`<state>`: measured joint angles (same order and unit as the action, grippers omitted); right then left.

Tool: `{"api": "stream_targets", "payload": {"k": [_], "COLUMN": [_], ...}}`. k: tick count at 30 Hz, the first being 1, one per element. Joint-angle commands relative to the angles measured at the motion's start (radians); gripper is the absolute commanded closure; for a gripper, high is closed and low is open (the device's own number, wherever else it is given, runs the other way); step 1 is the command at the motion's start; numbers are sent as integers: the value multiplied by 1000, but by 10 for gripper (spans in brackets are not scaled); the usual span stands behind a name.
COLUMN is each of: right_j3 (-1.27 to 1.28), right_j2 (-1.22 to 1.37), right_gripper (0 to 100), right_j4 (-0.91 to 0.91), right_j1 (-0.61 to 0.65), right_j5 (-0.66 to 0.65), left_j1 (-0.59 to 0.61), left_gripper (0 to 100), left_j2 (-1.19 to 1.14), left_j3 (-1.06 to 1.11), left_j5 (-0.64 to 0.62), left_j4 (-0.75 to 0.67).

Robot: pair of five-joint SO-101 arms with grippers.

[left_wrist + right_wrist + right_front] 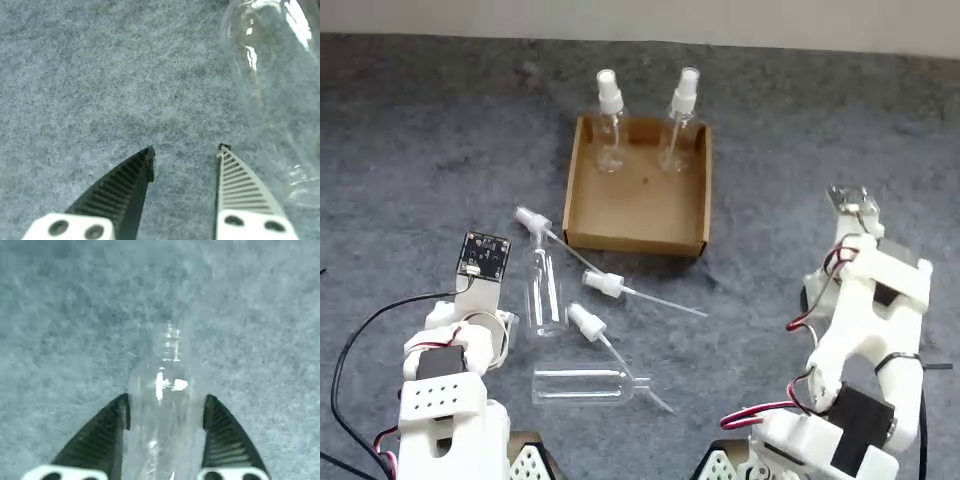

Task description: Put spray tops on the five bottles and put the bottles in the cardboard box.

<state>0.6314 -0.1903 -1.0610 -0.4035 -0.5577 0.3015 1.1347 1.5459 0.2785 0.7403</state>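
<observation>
Right end effector pinches a capless bottle; left end effector, spread, flanks bare carpet beside a lying bottle.

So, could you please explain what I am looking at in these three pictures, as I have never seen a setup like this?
These are two small robot arms working over a grey mat. The high view looks down on both: left arm, right arm. The other two pictures come from cameras on their wrists, each looking along its own gripper. A box holds two upright capped bottles. On the mat lie two bare bottles and three spray tops. The left gripper is open, beside a bare bottle. The right gripper grips a fifth bottle, which is uncapped.
</observation>
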Motion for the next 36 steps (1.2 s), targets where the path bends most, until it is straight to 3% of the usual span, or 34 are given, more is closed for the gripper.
{"api": "stream_targets", "payload": {"k": [1, 23, 36], "right_j3": [-105, -127, -527], "right_j2": [-16, -15, 331], "right_gripper": [823, 738, 738], "right_j4": [-36, -39, -240], "right_j1": [41, 134, 191], "right_j5": [51, 149, 183], "left_j1": [2, 2, 2], "left_gripper": [853, 853, 853], "left_j2": [-4, -4, -4], "left_j3": [-5, -5, -4], "left_j5": [6, 6, 6], "left_j4": [-20, -20, -20]}}
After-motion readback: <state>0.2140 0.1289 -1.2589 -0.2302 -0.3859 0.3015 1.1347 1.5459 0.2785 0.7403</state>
